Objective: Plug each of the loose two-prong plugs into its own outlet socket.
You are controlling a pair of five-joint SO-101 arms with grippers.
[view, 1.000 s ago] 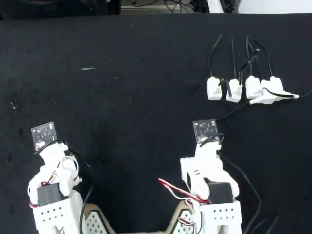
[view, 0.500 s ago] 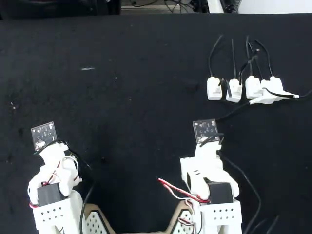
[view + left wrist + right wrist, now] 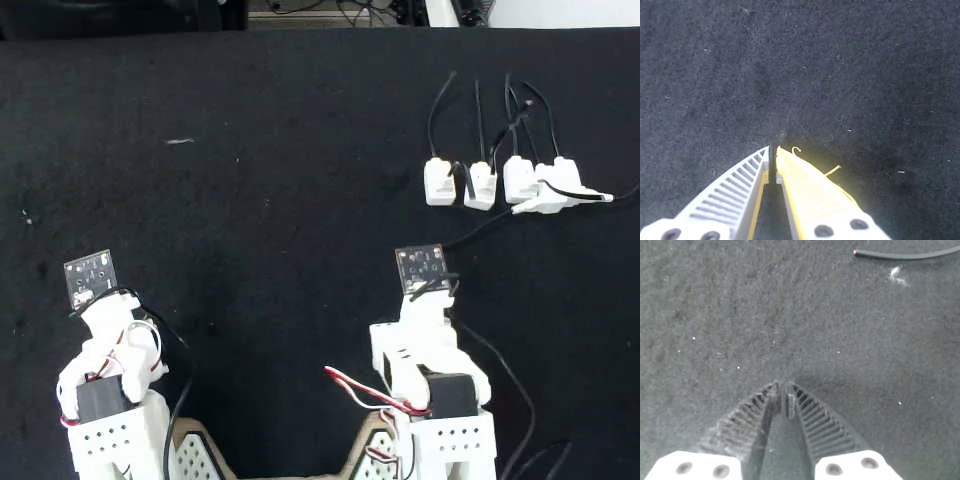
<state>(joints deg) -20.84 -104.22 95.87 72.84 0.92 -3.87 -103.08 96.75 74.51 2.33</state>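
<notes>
Surface: table (image 3: 250, 150) under black felt-like cloth, matte, takes up nearly whole high view. Light even and diffuse across it. Lint specks scattered over cloth; short pale streak (image 3: 180, 141) on far left part. Wrist views: same cloth close up, fibrous nap, white flecks, one small fluff tuft (image 3: 896, 274). Beyond far table edge, thin strip of room: dark bulky shape (image 3: 120, 12) at left, tangle of cables (image 3: 340, 10) on pale surface in middle, white panel (image 3: 560, 12) at right.
</notes>
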